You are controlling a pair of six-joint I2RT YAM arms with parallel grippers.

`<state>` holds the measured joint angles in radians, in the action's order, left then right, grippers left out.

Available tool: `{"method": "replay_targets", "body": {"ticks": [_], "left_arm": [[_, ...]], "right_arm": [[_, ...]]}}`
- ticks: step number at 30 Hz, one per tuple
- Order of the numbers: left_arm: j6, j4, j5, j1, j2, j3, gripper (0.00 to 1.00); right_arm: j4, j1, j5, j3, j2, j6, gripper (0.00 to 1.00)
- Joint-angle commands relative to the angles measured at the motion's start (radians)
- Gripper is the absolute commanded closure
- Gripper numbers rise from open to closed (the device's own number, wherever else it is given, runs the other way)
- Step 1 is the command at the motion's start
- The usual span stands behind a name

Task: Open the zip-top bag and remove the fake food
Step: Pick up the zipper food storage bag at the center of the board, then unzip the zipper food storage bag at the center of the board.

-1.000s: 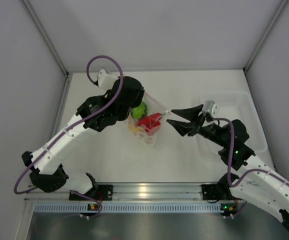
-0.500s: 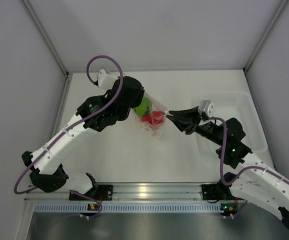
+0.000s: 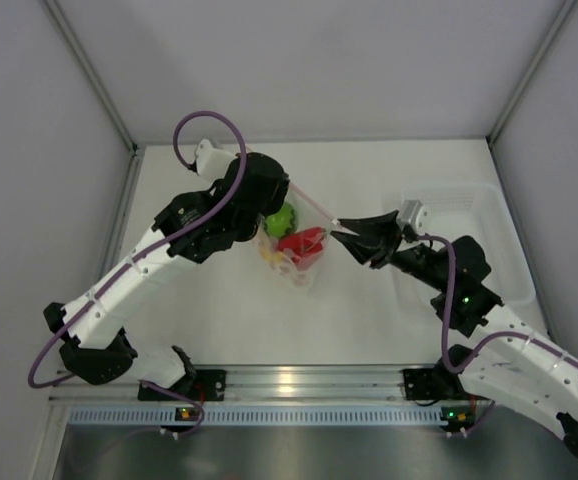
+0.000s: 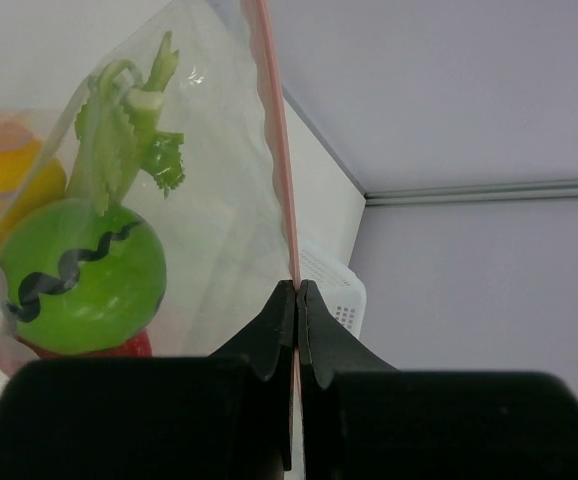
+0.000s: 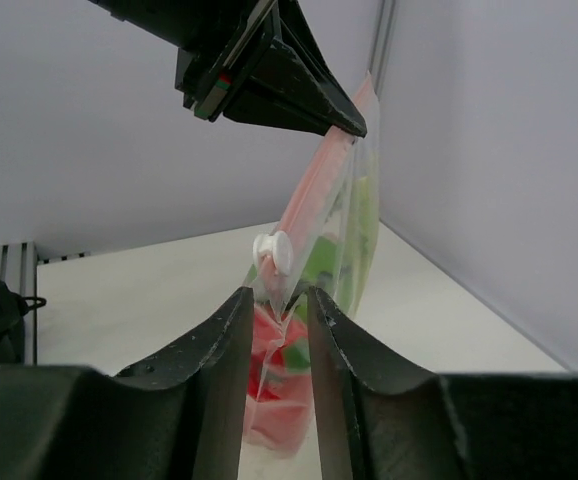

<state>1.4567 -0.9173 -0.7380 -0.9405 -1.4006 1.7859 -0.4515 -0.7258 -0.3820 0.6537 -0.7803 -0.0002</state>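
Observation:
The zip-top bag (image 3: 296, 255) hangs in the air over the table's middle, its pink-red zip strip (image 3: 314, 205) stretched between the two grippers. My left gripper (image 3: 287, 188) is shut on the strip's far end; the strip (image 4: 274, 150) runs up from its closed jaws (image 4: 297, 290). My right gripper (image 3: 337, 230) sits at the strip's other end, jaws a little apart around the bag's corner (image 5: 291, 305), just under the white slider (image 5: 274, 250). The fake food is inside the bag: a green ball (image 4: 79, 275), a leafy stalk (image 4: 129, 130), a yellow piece (image 4: 19, 180) and red pieces (image 3: 301, 243).
A translucent white tray (image 3: 494, 215) stands at the right of the table, behind my right arm. The enclosure walls close in on the left, back and right.
My right gripper was part open at the strip's end; it has moved slightly and narrowed its jaws. The bag has swung slightly.

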Motion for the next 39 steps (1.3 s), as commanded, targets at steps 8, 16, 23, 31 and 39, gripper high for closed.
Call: {"method": "replay_targets", "body": {"ticks": [8,16,23,31,39], "left_arm": [[0.021,0.043,-0.015,0.0,0.009,0.013,1.0],[0.007,0.043,-0.024,0.0,0.008,0.023,1.0],[-0.27,0.119,-0.052,0.002,0.003,0.02,1.0],[-0.446,0.222,0.251,0.208,0.106,-0.187,0.88],[-0.792,0.285,0.53,0.402,0.132,-0.178,0.37]], "right_arm": [[-0.069,-0.023,-0.005,0.04,0.009,-0.009,0.89],[-0.044,-0.021,-0.008,0.047,0.015,-0.02,1.0],[0.142,-0.024,0.052,0.17,-0.023,-0.011,1.0],[0.396,-0.024,0.097,0.382,-0.22,-0.024,1.0],[0.578,-0.026,0.028,0.518,-0.339,-0.059,1.0]]}}
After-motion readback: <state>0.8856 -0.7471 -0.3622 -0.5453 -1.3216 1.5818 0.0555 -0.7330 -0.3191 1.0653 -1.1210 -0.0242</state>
